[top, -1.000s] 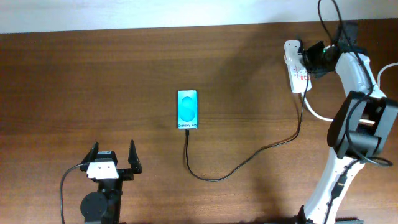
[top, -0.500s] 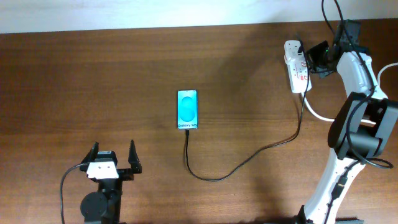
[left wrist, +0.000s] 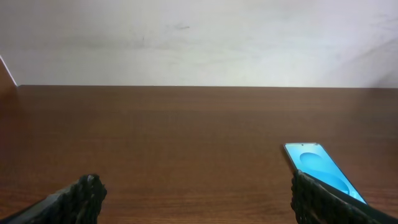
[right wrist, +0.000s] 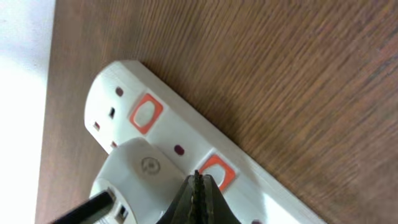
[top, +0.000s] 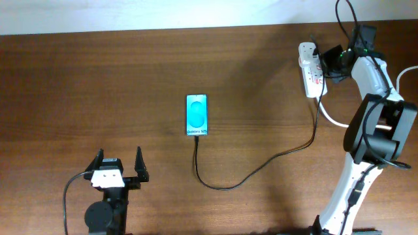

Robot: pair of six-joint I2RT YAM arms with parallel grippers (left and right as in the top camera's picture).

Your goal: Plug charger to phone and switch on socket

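Red switch [right wrist: 217, 173] on socket [right wrist: 168, 134] sat just beside tip of right gripper [right wrist: 198, 198], jaws closed empty, likely for pressing; left gripper [top: 119, 166] gaped empty, idle.

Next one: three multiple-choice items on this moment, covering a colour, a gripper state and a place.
1. The slim rectangular smartphone has a screen that is: A red; B cyan-blue; C black.
2. The left gripper is: A open, empty; B shut on the smartphone; C shut, empty.
3. The right gripper is: A above the smartphone; B at the elongated white plastic power strip; C beside the left gripper.
Key: 1 B, bright cyan overhead; 2 A, fingers spread with nothing between; 3 B, its wrist view shows the power strip right beneath.
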